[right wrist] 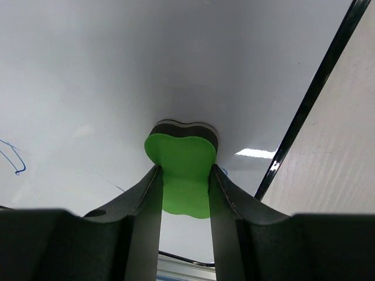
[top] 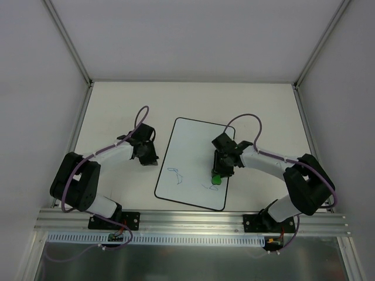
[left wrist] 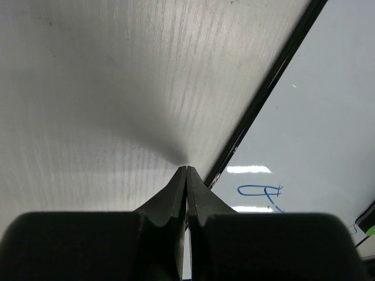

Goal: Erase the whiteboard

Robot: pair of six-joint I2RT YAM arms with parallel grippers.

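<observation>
Top external view: whiteboard (top: 187, 146) flat mid-worktop, toward the front edge, blue doodles (top: 176, 175) at its near end. Right gripper (top: 218, 173) clamped on green eraser (top: 216, 179) over the board; left gripper (top: 150, 157) closed, empty, beside the board's left edge. Likely risk: unpinned board sliding under wiping pressure, leaving strokes missed.

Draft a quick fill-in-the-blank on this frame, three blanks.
1. The right pincer is shut on a ____ eraser.
2. The left pincer, beside the whiteboard, is empty and ____.
3. The doodles on the whiteboard are ____ in colour.
Missing words: green; shut; blue.
</observation>
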